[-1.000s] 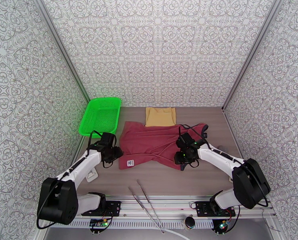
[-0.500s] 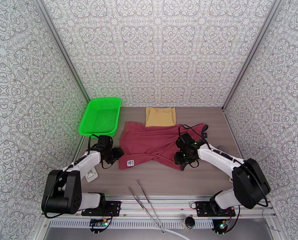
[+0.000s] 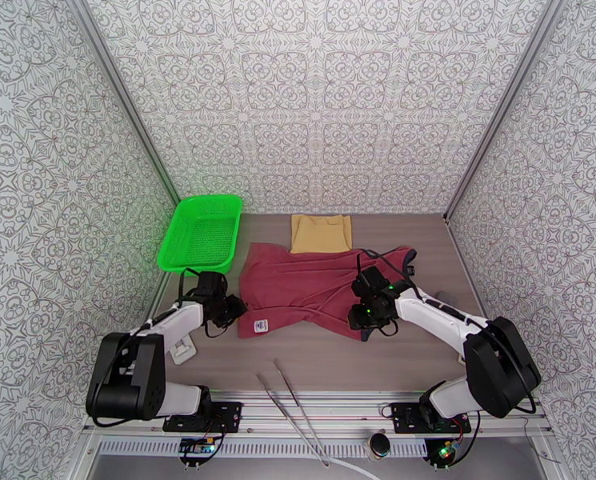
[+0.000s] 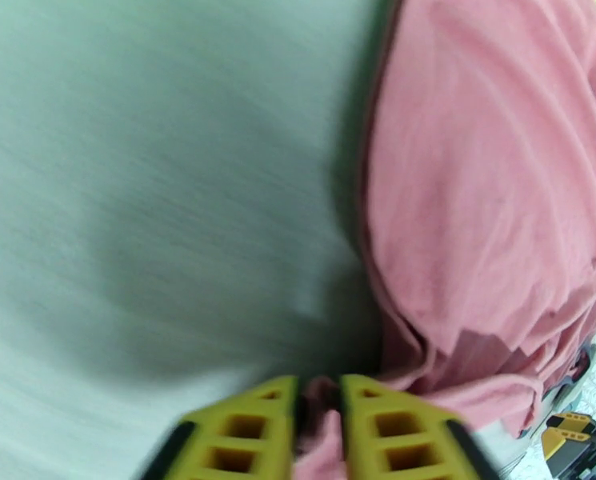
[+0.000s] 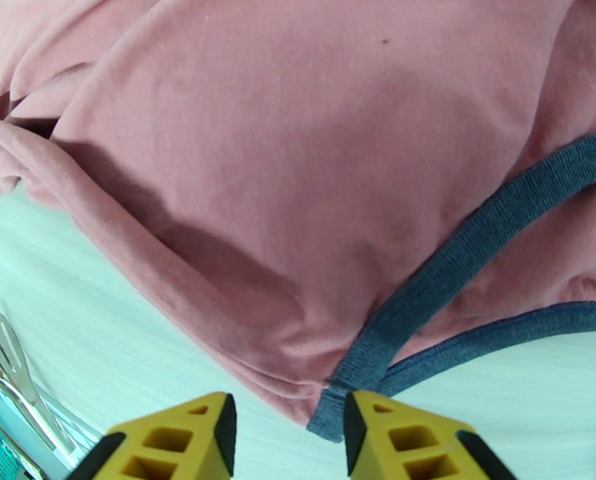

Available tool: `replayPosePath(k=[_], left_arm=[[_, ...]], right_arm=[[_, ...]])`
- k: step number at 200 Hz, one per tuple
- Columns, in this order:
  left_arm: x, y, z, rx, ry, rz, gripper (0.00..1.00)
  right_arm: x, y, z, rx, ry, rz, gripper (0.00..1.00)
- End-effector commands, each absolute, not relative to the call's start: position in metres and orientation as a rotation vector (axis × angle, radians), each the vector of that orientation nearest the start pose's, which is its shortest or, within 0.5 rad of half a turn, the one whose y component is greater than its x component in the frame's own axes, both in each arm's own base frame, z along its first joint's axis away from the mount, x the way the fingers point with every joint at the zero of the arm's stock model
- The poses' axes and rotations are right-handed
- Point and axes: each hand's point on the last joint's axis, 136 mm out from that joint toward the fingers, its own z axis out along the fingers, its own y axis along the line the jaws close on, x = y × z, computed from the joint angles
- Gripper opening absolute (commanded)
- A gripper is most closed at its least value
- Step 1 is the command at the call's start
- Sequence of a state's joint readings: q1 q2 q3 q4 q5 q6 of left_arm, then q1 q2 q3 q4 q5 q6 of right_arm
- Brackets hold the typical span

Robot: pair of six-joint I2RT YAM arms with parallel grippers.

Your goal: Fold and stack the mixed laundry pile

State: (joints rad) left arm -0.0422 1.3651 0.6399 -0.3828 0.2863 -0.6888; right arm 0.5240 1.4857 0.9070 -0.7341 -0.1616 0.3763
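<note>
We see the maroon tank top (image 3: 314,283) spread out on the middle of the table (image 3: 314,358). Its white label (image 3: 261,326) is at the near left corner and its navy trim (image 5: 458,250) is on the right side. The tan cloth (image 3: 321,233) lies flat just behind it, at the far edge of the table. The two garments touch. The green basket (image 3: 202,230) stands at the far left, near the tank top's far left corner.

The left gripper (image 4: 319,398) is down at the left edge of the tank top, near the label. In the left wrist view, which is blurred, its two yellow fingers (image 4: 242,430) are pressed almost together. A small fold of the maroon fabric is pinched between them.

The right gripper (image 5: 290,418) is at the near right part of the tank top. Its fingers stand apart. The loose end of the navy trim lies in the gap, close to one finger, and we see bare table on the other side, so nothing is clamped there.

One pair of thin metal tongs (image 3: 290,398) lies on the near edge of the table, between the bases of the arms.
</note>
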Motion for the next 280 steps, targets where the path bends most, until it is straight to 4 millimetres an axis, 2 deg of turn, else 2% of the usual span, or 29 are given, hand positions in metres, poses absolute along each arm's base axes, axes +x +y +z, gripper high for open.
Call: replayPosePath(k=[1, 34, 44, 88, 111, 129, 143, 169, 208, 218, 234, 246, 259, 267, 280], left_arm=[[0.279, -0.058, 0.046, -0.783, 2.634, -0.567, 0.0], [0.264, -0.058, 0.056, -0.785, 2.634, -0.564, 0.0], [0.261, -0.05, 0.059, -0.797, 2.633, -0.507, 0.0], [0.241, -0.04, 0.094, -0.729, 2.645, -0.387, 0.0], [0.227, -0.041, 0.103, -0.703, 2.655, -0.339, 0.0], [0.218, -0.059, 0.1, -0.701, 2.677, -0.396, 0.0], [0.209, -0.064, 0.094, -0.722, 2.699, -0.352, 0.0], [0.186, -0.052, 0.083, -0.818, 2.706, -0.161, 0.0], [0.157, -0.028, 0.082, -0.965, 2.636, 0.013, 0.0], [0.15, -0.023, 0.079, -0.987, 2.629, 0.048, 0.15], [0.14, -0.019, 0.073, -1.017, 2.633, 0.076, 0.24], [0.135, -0.019, 0.069, -1.028, 2.635, 0.083, 0.35], [0.134, -0.02, 0.069, -1.031, 2.628, 0.074, 0.6], [0.136, -0.021, 0.071, -1.025, 2.622, 0.065, 0.64], [0.141, -0.022, 0.078, -1.015, 2.605, 0.054, 0.65]], right_arm=[[0.243, 0.177, 0.058, -0.267, 2.947, 0.391, 0.42], [0.244, 0.178, 0.06, -0.254, 2.946, 0.398, 0.42], [0.245, 0.179, 0.061, -0.247, 2.944, 0.4, 0.42], [0.254, 0.18, 0.075, -0.263, 2.916, 0.385, 0.42], [0.254, 0.182, 0.083, -0.297, 2.904, 0.394, 0.42], [0.252, 0.181, 0.085, -0.321, 2.909, 0.389, 0.42], [0.249, 0.179, 0.084, -0.332, 2.915, 0.387, 0.42], [0.242, 0.179, 0.084, -0.352, 2.921, 0.405, 0.42], [0.223, 0.172, 0.083, -0.336, 2.935, 0.435, 0.42], [0.22, 0.171, 0.081, -0.321, 2.94, 0.444, 0.41], [0.217, 0.171, 0.076, -0.27, 2.94, 0.463, 0.36], [0.217, 0.173, 0.071, -0.236, 2.939, 0.49, 0.33], [0.222, 0.177, 0.066, -0.189, 2.934, 0.511, 0.29], [0.225, 0.181, 0.064, -0.168, 2.93, 0.527, 0.28], [0.232, 0.185, 0.06, -0.138, 2.929, 0.537, 0.24]])
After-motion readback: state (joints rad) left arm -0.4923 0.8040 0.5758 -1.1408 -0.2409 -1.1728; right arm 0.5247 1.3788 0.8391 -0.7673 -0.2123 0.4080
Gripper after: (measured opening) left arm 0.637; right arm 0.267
